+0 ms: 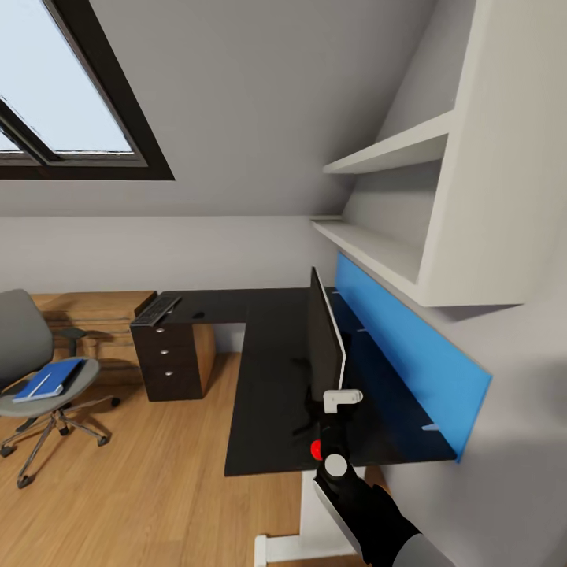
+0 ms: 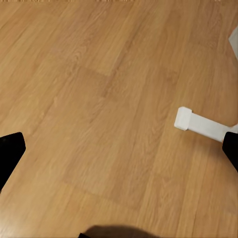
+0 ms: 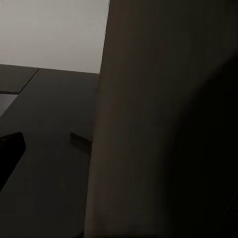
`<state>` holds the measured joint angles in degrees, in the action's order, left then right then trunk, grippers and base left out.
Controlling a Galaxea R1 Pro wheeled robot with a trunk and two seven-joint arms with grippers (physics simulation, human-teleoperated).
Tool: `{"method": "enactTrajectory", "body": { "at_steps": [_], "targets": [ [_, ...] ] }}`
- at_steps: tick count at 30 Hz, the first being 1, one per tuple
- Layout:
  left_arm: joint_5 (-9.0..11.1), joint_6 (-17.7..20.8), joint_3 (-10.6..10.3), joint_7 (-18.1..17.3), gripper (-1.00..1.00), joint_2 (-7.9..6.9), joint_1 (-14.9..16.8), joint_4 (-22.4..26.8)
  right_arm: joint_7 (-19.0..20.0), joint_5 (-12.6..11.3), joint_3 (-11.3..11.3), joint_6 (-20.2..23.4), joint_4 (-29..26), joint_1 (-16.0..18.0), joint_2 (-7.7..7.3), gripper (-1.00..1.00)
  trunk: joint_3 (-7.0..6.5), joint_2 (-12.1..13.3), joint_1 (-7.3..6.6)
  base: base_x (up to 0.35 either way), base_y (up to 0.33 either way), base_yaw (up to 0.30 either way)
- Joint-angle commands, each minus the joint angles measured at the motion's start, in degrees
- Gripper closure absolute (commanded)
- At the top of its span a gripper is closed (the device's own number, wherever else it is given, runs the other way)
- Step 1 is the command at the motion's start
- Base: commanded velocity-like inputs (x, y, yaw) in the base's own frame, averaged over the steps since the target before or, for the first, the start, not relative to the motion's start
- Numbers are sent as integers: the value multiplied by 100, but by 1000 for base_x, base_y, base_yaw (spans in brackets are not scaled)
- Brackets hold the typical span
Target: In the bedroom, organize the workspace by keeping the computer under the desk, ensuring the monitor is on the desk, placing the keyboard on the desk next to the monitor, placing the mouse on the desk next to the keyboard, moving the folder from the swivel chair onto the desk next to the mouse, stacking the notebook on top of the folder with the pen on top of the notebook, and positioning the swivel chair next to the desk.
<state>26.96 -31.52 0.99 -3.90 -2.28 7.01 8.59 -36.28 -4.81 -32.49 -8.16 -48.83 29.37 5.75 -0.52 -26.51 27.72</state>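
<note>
Wide black-fronted, white-backed monitor (image 1: 324,346): upright on L-shaped black-topped table (image 1: 264,378), long axis along blue panel. Right gripper (image 1: 340,403) at its near end; jaws' state cannot tell.

The desk (image 1: 268,370) top lies bare between the monitor (image 1: 324,346) and its front edge, open to a reach from the floor side; the monitor stands edge-on near the blue panel (image 1: 409,346), leaving a wide gap behind it; shelves (image 1: 394,150) overhang that gap; the keyboard (image 1: 156,309) takes the far corner; the chair (image 1: 39,378) stands well apart on open floor (image 2: 99,109).
</note>
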Motion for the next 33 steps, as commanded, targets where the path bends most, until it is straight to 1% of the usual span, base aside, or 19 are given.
{"method": "enactTrajectory", "body": {
  "at_steps": [1, 7, 16, 21, 33],
  "targets": [
    [37, -12, 9, -41, -100, 0, 2, -7, -28, -63, -21, -36, 5, 6, -4, -100, 2, -2, 4, 149, 91, 0],
    [37, -12, 8, -41, -100, 0, 2, -7, -25, -63, -21, -39, 5, 6, -4, -100, 2, -2, 4, 121, 67, 0],
    [37, -12, 7, -41, -100, 0, 2, -7, -26, -63, -21, -37, 5, 5, -4, -100, 2, -2, 4, 5, 9, 0],
    [37, -12, 7, -41, -100, 0, 2, -7, -23, -63, -21, -40, 5, 7, -4, -100, 2, -2, 4, -146, 1, 0],
    [37, -12, 7, -41, -100, 0, 2, -7, -22, -63, -21, -38, 5, 7, -4, -100, 2, -2, 4, -218, 0, 0]
  ]
}}
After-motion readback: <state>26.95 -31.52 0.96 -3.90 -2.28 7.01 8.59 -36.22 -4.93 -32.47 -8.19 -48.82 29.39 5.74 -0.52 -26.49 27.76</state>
